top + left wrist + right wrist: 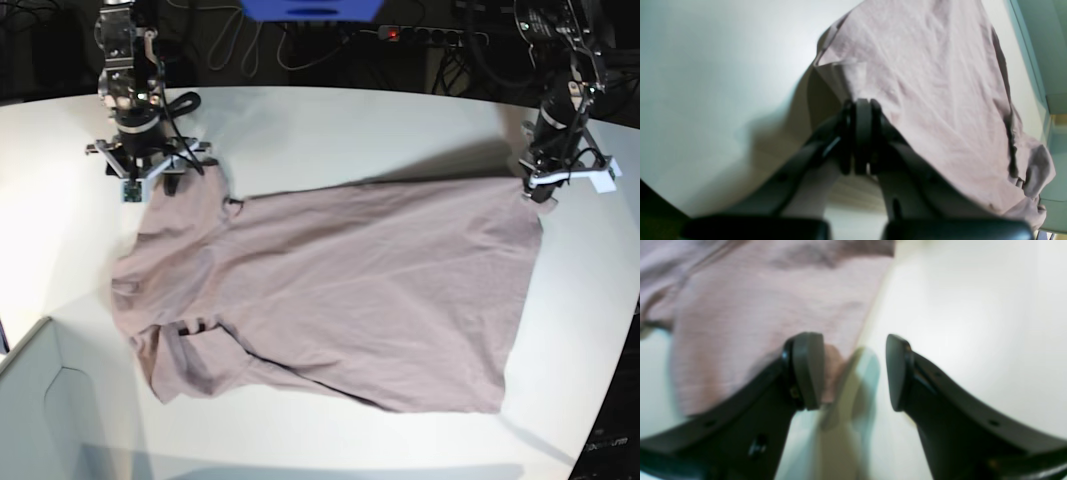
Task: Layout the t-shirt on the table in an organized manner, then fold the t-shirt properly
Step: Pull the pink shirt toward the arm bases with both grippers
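Note:
The mauve t-shirt (340, 290) lies spread on the white table (350, 130), hem toward the right and collar with its dark label toward the left. At the hem's far right corner, my left gripper (533, 192) is shut on the cloth; in the left wrist view its jaws (862, 133) are pressed together with the t-shirt (923, 83) running away from them. My right gripper (168, 186) stands at the far left sleeve. In the right wrist view it (855, 373) is open, one pad (808, 370) over the t-shirt's edge (773, 313), the other over bare table (973, 306).
A pale grey box corner (40, 400) sits at the front left, close to the collar end. Cables and a power strip (420, 35) run along the back, off the table. The table's curved edge (600, 400) passes near the hem at the right.

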### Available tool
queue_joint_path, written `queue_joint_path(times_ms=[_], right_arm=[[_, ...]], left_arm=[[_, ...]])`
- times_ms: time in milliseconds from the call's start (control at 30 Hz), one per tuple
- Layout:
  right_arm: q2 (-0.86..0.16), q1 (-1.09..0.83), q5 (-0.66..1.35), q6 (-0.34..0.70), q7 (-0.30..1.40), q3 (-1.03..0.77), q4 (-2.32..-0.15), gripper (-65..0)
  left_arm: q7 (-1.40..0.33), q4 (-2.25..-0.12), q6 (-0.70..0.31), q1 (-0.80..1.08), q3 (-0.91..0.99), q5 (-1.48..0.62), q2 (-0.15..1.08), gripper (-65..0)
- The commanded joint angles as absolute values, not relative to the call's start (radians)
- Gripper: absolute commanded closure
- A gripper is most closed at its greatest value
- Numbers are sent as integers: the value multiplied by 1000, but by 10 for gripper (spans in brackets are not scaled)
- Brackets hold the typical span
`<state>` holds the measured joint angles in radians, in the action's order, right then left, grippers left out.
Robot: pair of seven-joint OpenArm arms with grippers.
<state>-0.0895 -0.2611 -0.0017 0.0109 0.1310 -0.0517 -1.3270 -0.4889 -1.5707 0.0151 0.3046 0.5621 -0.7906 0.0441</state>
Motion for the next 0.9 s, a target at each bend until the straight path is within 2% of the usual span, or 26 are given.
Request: queue_joint_path(times_ms=[0,67,200,333,567,767,867], right_arm=[[-91,-269,-5,13,163,-50,-1333,-285],[-88,-272,-5,13,163,-21,-1333,-231],[-93,-305,-5,13,163,5,-1339,0],[-113,-363,-5,13,154,4,-1383,0],[-120,-584,-5,13,31,-62,-1666,0],[-116,-760,-4,10,-148,-90,-1794,0],[-76,-819,-4,10,-254,-110,-1804,0]], left_arm=[[-469,-1584,4,306,567,-802,50,0],[-469,-1584,4,306,567,-802,51,0],[-469,-1584,4,306,567,-802,56,0],[-469,-1586,4,308,567,-802,56,0],[-464,-1626,4,340,568,-803,56,0],[-460,-1684,4,389,568,-803,56,0],[-460,-1682,2,392,579,-803,56,0]])
